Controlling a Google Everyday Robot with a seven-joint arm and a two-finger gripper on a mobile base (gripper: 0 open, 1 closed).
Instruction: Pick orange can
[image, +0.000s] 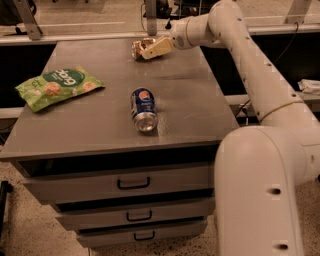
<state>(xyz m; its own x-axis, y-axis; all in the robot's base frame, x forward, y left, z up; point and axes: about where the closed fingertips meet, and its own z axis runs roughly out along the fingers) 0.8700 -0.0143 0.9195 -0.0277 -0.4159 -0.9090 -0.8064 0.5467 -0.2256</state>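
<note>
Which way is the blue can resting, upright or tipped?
Tipped on its side: the blue can points its silver end toward the camera. The gripper is at the orange can, far edge.

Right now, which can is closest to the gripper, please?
The orange can at the far edge, right by the gripper; the blue can lies much farther off.
</note>
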